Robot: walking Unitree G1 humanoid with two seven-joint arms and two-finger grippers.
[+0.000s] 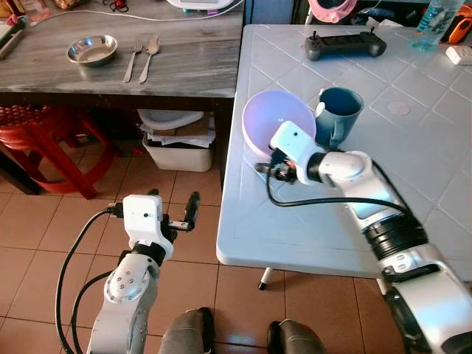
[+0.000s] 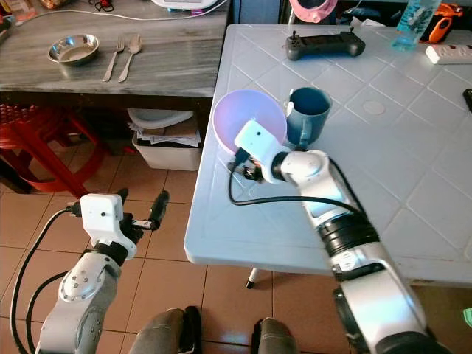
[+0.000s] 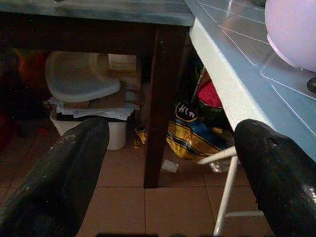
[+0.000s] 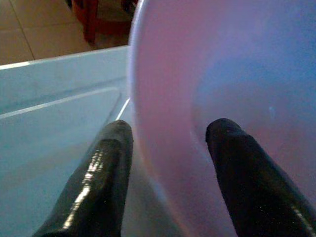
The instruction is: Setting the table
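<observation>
The right tool [image 4: 168,163] has one of its fingertips hidden behind its own wrist housing in the head views; the lilac bowl [image 1: 271,118] hides part of the blue mug [image 1: 341,110]; the water bottle [image 1: 434,22] is cut off at the top edge.

A lived-in home, the eating corner of it: terracotta floor tiles [image 1: 44,228] underfoot, a white plastic table [image 1: 413,155] pushed against a grey wood-grain table [image 1: 110,63]. On the wooden one sit a steel bowl [image 1: 92,50], a fork [image 1: 133,59] and a spoon [image 1: 150,56]. A red plastic stool [image 1: 44,140] stands below, beside a white bin [image 1: 181,144] stuffed with papers. A game controller [image 1: 345,46], a water bottle [image 1: 434,23] and a power strip [image 2: 450,52] clutter the plastic table's far end
</observation>
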